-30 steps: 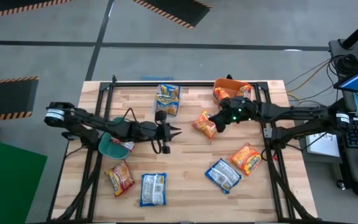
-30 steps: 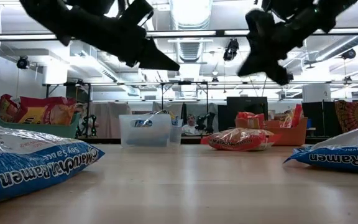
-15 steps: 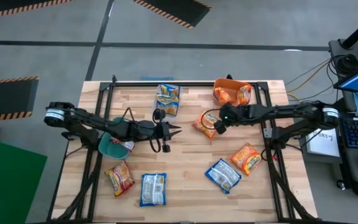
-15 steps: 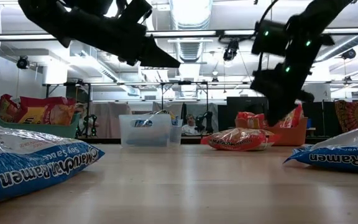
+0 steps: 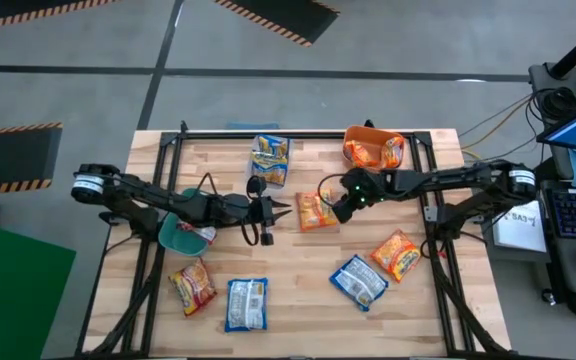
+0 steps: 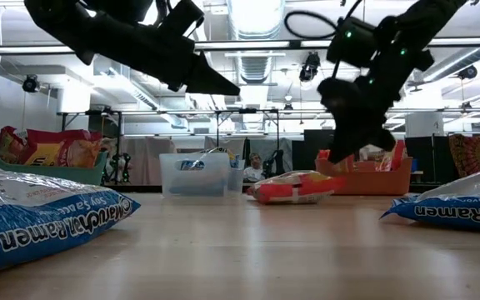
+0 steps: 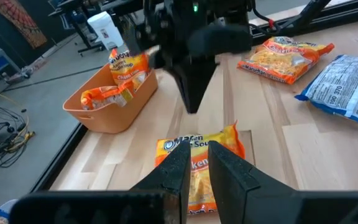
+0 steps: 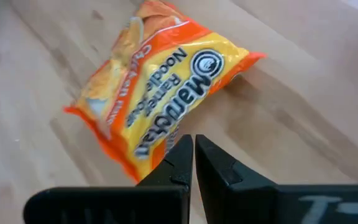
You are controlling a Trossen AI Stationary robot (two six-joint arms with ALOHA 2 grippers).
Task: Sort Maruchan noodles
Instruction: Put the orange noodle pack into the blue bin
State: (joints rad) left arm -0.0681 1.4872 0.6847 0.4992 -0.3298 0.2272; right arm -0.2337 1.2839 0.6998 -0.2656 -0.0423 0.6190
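Observation:
An orange Maruchan noodles packet (image 5: pixel 314 212) (image 8: pixel 160 99) lies flat on the wood in the middle of the table, between my two grippers. My right gripper (image 5: pixel 334 211) (image 8: pixel 194 146) is shut and slants down, its tips at the packet's right edge. My left gripper (image 5: pixel 286 210) (image 7: pixel 199 163) hovers just left of the packet, nearly level. There is a narrow gap between its fingers and nothing in it. Other packets lie near the front: an orange-red one (image 5: pixel 193 286), two blue ones (image 5: pixel 246 303) (image 5: pixel 358 281) and an orange one (image 5: pixel 398 254). My right gripper has its shut fingertips (image 8: pixel 185 155) right at the orange packet's edge (image 8: pixel 143 163), coming from the table's right and slanting down. I cannot tell whether they touch the packet. The packet lies flat on the table.
An orange bin (image 5: pixel 373 148) with orange packets stands at the far right. A clear bin (image 5: pixel 269 158) with a blue-and-yellow packet stands at the far middle. A teal bin (image 5: pixel 181 233) sits under the left arm. Bare wood lies between the middle packet and the front row.
My right gripper has come down and toward the table's left and near side, tipping further downward, still shut. The orange packet has slid a little toward the left and near side and turned about on the table.

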